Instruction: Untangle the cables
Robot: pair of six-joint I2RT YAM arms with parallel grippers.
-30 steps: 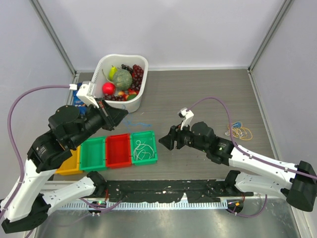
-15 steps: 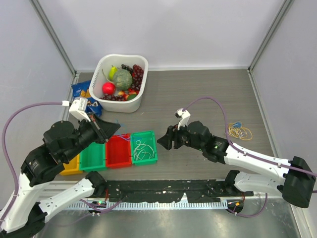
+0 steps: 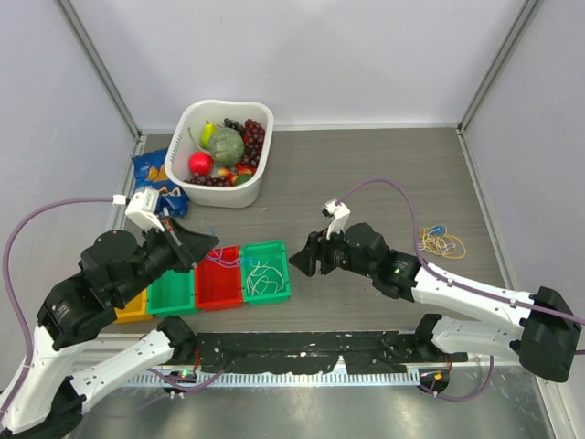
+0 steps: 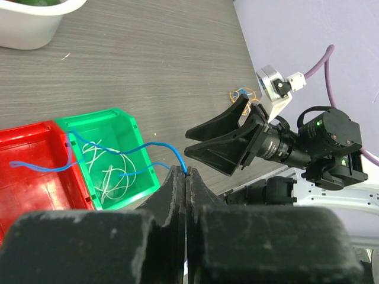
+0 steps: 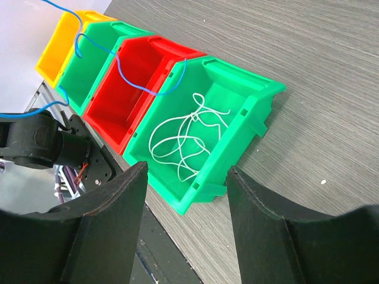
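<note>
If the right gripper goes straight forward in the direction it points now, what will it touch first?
Probably the nearest green bin, holding the white cables; it sits centred ahead of the open right gripper in its wrist view. Depth is unclear.

A thin blue cable (image 4: 157, 144) hangs in loose waves over the green bin (image 5: 251, 94). One end is pinched between the closed fingers of the left gripper (image 4: 185, 176), and the rest trails off past the bin's left side. White cables (image 5: 177, 139) lie in a loose tangle on the bin's floor. Well to its right, a small yellow-orange and blue knot (image 3: 442, 241) lies flat on the table (image 3: 366, 174).
</note>
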